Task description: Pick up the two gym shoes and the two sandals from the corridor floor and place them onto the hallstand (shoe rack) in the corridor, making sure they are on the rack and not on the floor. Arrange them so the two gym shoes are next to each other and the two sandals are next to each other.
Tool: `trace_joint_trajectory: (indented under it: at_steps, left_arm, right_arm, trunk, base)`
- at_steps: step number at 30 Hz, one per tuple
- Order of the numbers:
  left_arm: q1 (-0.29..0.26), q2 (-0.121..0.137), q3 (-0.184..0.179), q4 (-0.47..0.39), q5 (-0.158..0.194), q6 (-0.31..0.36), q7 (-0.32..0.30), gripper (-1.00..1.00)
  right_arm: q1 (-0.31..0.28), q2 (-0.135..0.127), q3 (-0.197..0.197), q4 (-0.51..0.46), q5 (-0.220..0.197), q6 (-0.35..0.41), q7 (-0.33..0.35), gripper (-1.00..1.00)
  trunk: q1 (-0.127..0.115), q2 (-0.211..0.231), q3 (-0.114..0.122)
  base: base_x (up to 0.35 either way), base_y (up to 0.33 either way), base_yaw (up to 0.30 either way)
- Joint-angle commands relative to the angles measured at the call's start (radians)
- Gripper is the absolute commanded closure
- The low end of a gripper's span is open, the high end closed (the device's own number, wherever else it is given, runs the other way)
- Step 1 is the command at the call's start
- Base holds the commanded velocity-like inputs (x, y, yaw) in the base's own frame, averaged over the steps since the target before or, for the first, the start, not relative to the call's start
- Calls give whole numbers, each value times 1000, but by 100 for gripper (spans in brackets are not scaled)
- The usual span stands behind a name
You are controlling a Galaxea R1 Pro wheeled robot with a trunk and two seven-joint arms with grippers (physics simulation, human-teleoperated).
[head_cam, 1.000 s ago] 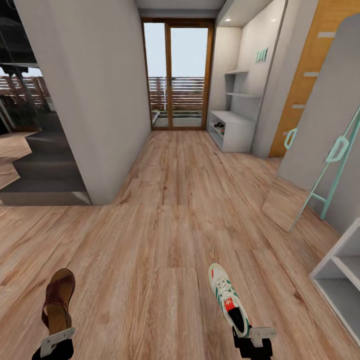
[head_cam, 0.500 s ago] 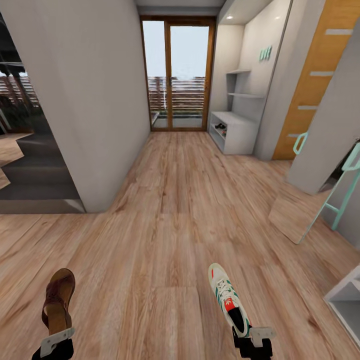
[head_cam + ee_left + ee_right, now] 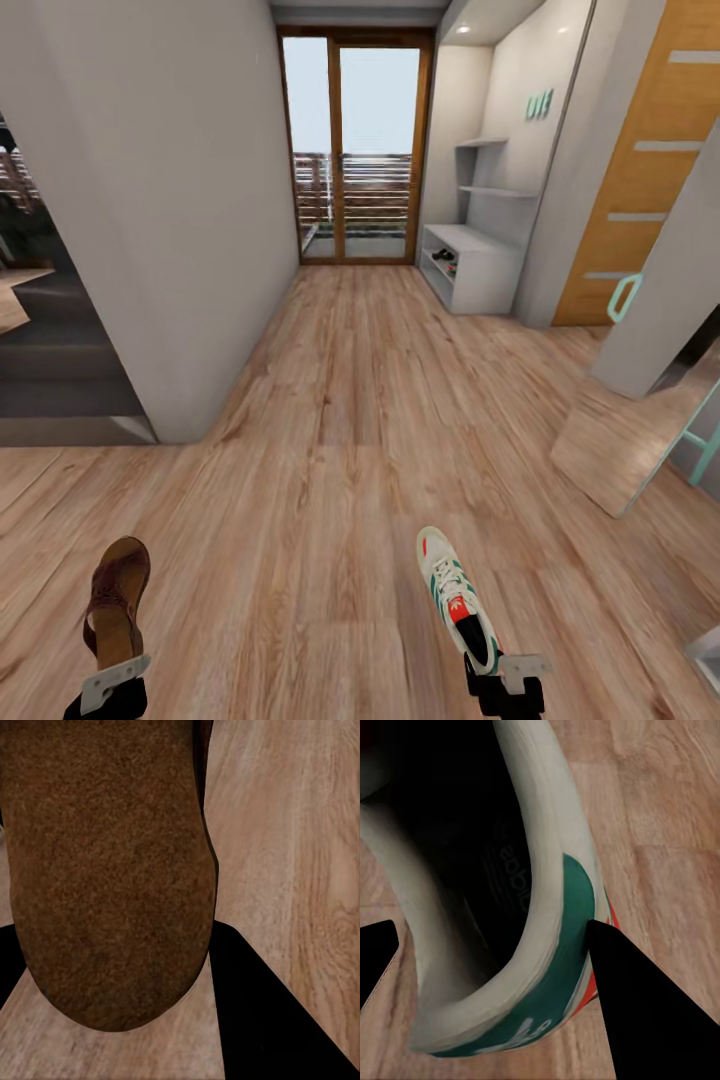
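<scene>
My left gripper (image 3: 112, 682) is shut on a brown sandal (image 3: 116, 598), held out in front above the corridor floor (image 3: 350, 400). In the left wrist view the sandal's sole (image 3: 112, 870) sits between the dark fingers (image 3: 262, 1020). A white gym shoe (image 3: 456, 596) with green stripes and a red tongue patch hangs from my right gripper (image 3: 505, 678), which is shut on its heel. The right wrist view has the gym shoe's heel rim (image 3: 551, 915) clamped between the fingers (image 3: 645, 1005). The pale-grey hallstand (image 3: 482, 268) stands far ahead on the right, with small dark things in its open slot.
A grey wall corner (image 3: 180, 250) juts in at the left. A glass door (image 3: 355, 150) closes the corridor's far end. On the right are an orange door (image 3: 640, 170), a leaning mirror panel (image 3: 620, 450) and a white shelf corner (image 3: 706, 650).
The whole view has shifted as the robot rolled forward: wall corner and right-side furniture slid outward and down. Both grippers keep the same hold on sandal and gym shoe.
</scene>
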Motion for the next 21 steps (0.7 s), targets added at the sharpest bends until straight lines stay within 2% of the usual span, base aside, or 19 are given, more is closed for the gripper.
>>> trace_joint_trajectory:
  at_steps: [1, 21]
  left_arm:
    - [-1, 0, 8, 1, -4, -2, -8, 100]
    - [-1, -1, 8, 1, -4, -2, -8, 100]
  right_arm:
    - [0, 0, 9, -1, -5, -2, -8, 100]
    - [0, 0, 9, -1, -5, -2, -8, 100]
  trunk:
    - [0, 0, -1]
    - [0, 0, -1]
  base:
    - [338, 0, 0]
    - [338, 0, 0]
